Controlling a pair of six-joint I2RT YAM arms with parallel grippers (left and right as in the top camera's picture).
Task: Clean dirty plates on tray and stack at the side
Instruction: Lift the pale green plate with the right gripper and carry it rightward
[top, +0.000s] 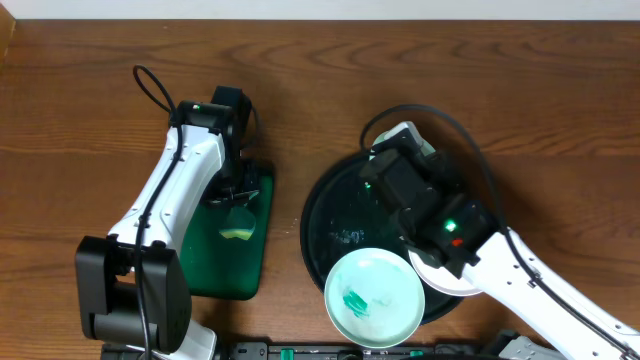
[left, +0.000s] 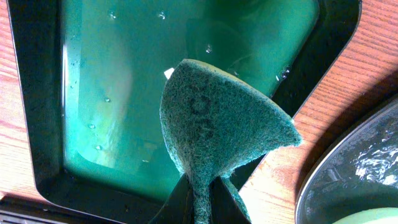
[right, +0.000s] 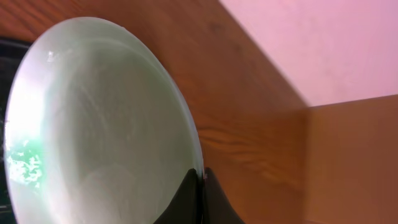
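round black tray (top: 325, 215) centre, green water basin (top: 215, 272) to its left. stained plate (top: 373, 297) sits on the tray's near edge. my right gripper (right: 200, 193) pinches another plate (right: 93, 124) by the rim (tilted), and my left gripper (left: 205, 202) clamps the sponge (left: 217, 118) over the basin.

A reddish-brown wooden bench (top: 90, 90), its grain running side to side, fills the overhead view under soft, even light, and a plain pale wall (top: 320, 10) runs along the bench's far edge, looking pinkish from the right wrist camera.
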